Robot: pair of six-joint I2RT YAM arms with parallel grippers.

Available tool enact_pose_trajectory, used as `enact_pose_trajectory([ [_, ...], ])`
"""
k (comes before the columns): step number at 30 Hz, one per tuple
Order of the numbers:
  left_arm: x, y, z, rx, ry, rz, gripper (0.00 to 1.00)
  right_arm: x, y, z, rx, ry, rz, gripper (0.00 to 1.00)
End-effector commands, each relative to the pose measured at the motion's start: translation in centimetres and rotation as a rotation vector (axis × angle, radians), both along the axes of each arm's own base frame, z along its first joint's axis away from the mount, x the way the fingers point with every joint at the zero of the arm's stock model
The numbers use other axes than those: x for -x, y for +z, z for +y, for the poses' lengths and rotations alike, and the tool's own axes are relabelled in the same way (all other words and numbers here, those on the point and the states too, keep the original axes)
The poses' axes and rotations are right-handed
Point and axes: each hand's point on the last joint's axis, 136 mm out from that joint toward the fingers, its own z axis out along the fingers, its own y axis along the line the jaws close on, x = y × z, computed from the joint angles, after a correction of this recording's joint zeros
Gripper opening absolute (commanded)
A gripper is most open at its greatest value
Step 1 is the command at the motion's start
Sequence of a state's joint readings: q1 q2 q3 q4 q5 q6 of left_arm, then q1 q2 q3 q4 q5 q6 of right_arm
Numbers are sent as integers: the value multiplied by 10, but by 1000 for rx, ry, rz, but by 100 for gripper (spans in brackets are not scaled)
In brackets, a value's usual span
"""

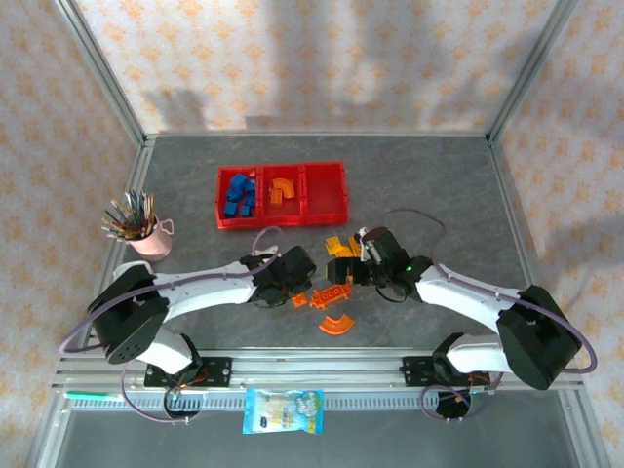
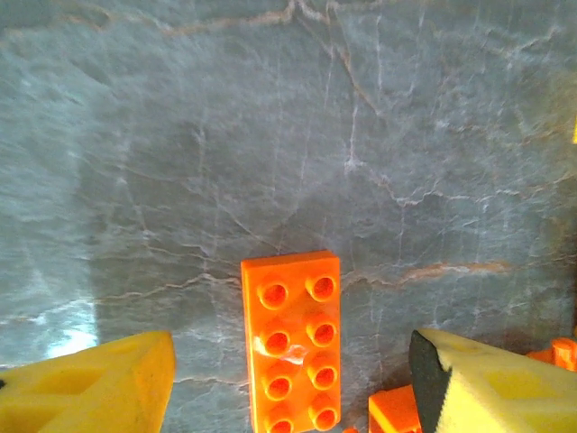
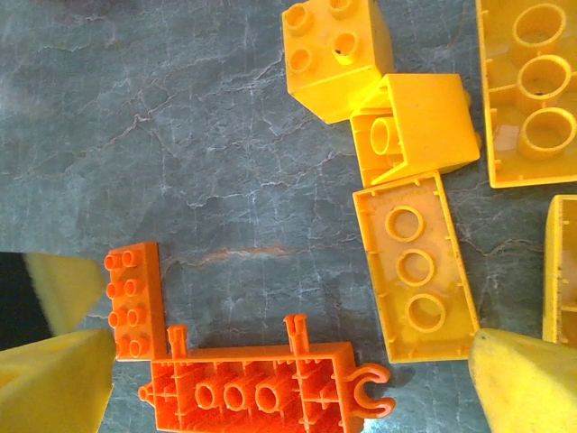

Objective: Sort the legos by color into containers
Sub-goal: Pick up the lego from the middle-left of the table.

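Observation:
The red tray of containers [image 1: 281, 222] stands at the back centre, with blue legos [image 1: 239, 195] in its left compartment and orange ones [image 1: 283, 189] in the middle. My left gripper [image 2: 290, 388] is open over the table. An orange two-by-four brick [image 2: 291, 338] lies flat between its yellow fingers [image 2: 90, 383], with a gap on each side. My right gripper [image 3: 288, 388] is open low over an upside-down orange strip [image 3: 261, 392], beside an orange flat brick [image 3: 137, 300]. Several yellow legos [image 3: 415, 266] lie just beyond. From above, both grippers, left [image 1: 297, 283] and right [image 1: 356, 268], meet at the loose pile.
A pink cup of pens [image 1: 136, 229] stands at the left. An orange curved arc [image 1: 338, 324] lies near the front, apart from the pile. A snack packet [image 1: 283, 409] rests on the front rail. More orange pieces [image 2: 394, 413] sit by my left gripper's right finger.

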State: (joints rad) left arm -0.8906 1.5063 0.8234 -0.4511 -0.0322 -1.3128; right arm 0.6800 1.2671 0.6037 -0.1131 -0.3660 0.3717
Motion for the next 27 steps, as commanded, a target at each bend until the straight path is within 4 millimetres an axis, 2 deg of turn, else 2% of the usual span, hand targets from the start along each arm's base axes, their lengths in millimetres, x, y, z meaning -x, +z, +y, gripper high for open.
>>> enact_pose_trajectory([
  [1,-7,-3,-15,18,9,-1,70,-10,12,-1,7,-15,-59,100],
  [12,-9,-20,-17,-41,-24,28,56,-12,12,-4,-3,-32,-58,100],
  [27,-9,-17,-16,-58,-58,22,34,-15,12,-5,-12,-42,-55,100],
])
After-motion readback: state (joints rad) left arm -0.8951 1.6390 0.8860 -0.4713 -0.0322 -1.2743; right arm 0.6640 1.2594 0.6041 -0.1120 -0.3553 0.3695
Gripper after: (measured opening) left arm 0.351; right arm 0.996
